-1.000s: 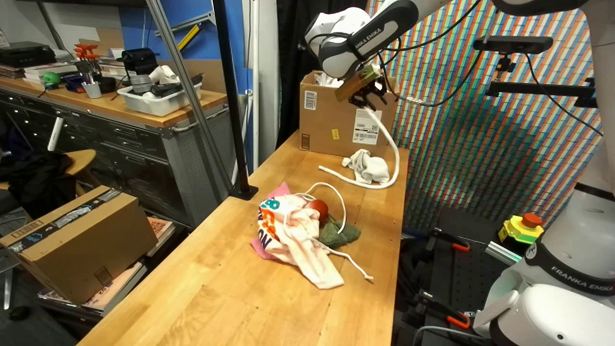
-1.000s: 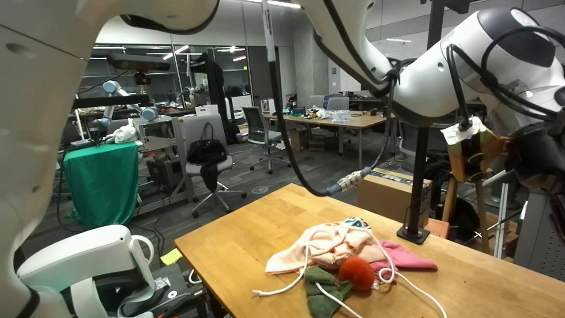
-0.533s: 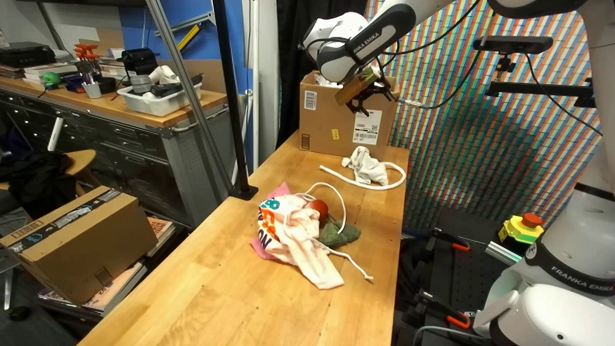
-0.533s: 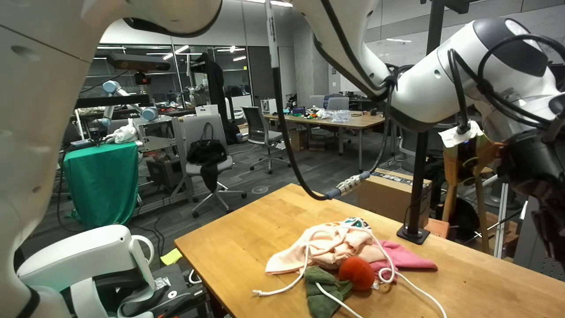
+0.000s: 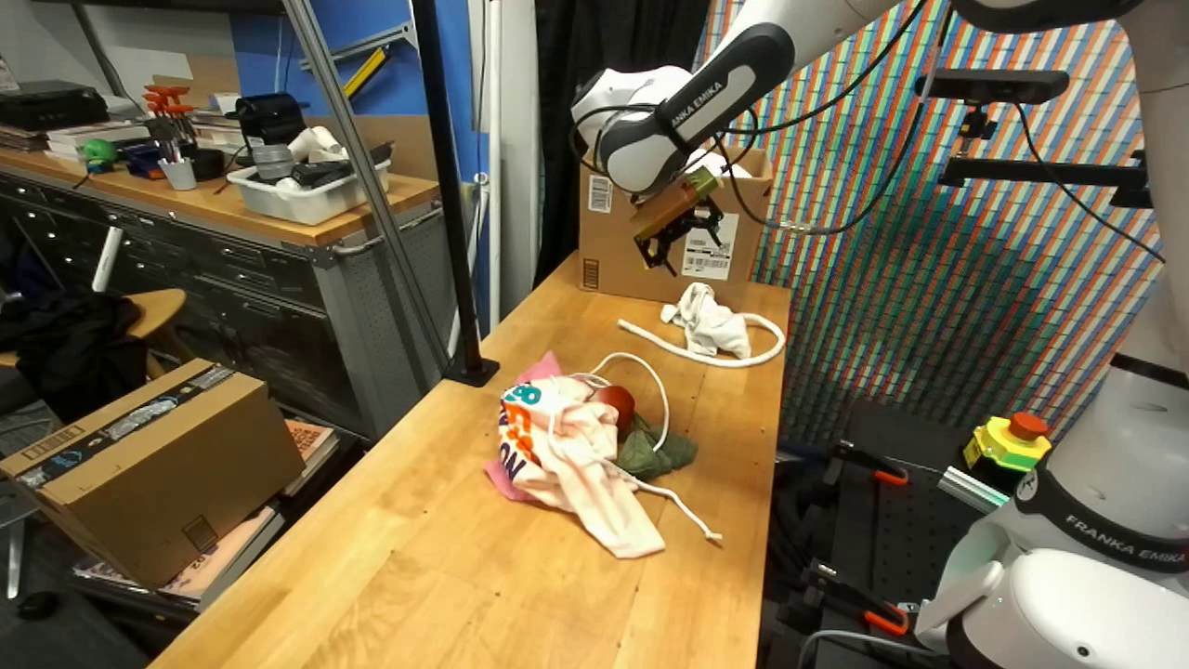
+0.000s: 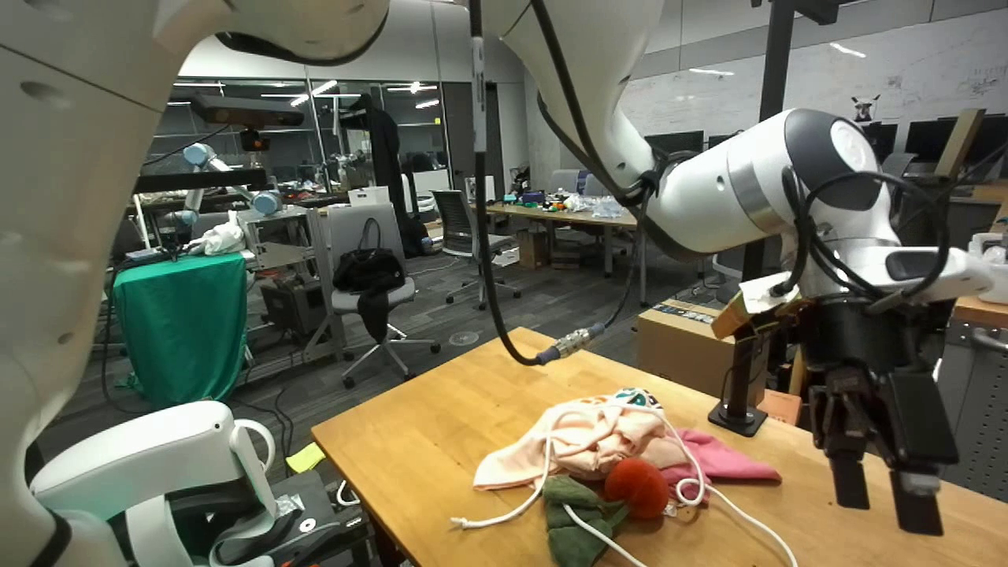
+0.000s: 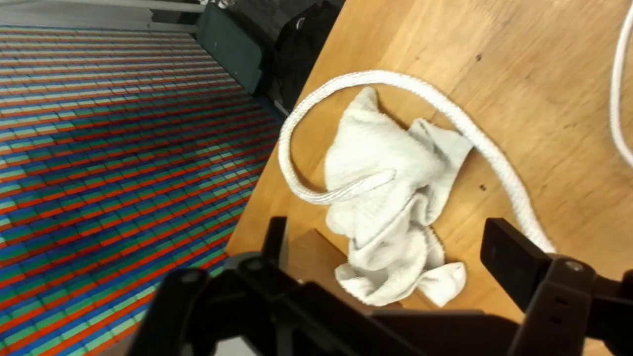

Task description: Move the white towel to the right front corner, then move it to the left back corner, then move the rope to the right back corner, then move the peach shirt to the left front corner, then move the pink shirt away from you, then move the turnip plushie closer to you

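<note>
"FRANKA EMIKA" reads whole on the base of the white robot arm (image 5: 1096, 478); on its forearm, only "ANKA EMIKA" shows. The peach cloth shirt (image 5: 585, 465) carries orange lettering folded past reading and navy letters, an O and an N among them. On the tall brown cardboard box (image 5: 622, 237), the print of the white paper label (image 5: 711, 261) is too small to read.

The black two-finger gripper (image 7: 388, 242) hangs above the long wooden table (image 5: 446, 576), its fingers well apart; between them the wrist view shows the crumpled white cloth towel (image 7: 390, 212), down on the wood near the tall box. The white braided rope (image 7: 376, 77) curls around one side of the towel, one end lying on top, its bend reaching the table's long edge.

A stretch of wood lies between these and the peach shirt, which covers part of the pink cloth shirt (image 6: 732, 462). The round red turnip plushie with green leaves (image 6: 636, 490) rests against the peach shirt. The black upright post (image 5: 450, 204) stands at the opposite long edge, near the pink shirt.
</note>
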Robot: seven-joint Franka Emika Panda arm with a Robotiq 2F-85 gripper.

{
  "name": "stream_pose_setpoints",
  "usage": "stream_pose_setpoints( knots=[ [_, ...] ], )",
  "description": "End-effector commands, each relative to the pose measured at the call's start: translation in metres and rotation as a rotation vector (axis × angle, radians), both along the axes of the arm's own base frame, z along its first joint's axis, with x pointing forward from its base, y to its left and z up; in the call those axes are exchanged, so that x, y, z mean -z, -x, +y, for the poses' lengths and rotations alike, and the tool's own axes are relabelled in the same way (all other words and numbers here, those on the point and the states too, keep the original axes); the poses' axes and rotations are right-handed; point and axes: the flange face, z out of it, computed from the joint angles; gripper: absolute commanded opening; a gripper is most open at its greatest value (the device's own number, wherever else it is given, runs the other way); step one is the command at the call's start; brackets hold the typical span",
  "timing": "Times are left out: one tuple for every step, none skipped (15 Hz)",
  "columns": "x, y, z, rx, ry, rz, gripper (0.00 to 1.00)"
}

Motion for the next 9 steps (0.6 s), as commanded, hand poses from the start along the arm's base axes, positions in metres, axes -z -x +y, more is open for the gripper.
stream_pose_setpoints(
  knots=[
    [0.025, 0.013, 0.008, -0.113, -0.154, 0.009, 1.0],
    [0.035, 0.016, 0.008, -0.139, -0.198, 0.024, 1.0],
    [0.045, 0.021, 0.006, -0.169, -0.24, 0.043, 1.0],
    [0.054, 0.025, 0.004, -0.183, -0.271, 0.063, 1.0],
    [0.061, 0.029, 0.001, -0.195, -0.301, 0.079, 1.0],
    [0.067, 0.033, -0.003, -0.206, -0.327, 0.093, 1.0],
    [0.07, 0.037, -0.008, -0.217, -0.36, 0.093, 1.0],
    [0.074, 0.04, -0.012, -0.235, -0.391, 0.089, 1.0],
    [0.076, 0.043, -0.018, -0.25, -0.423, 0.072, 1.0]
  ],
)
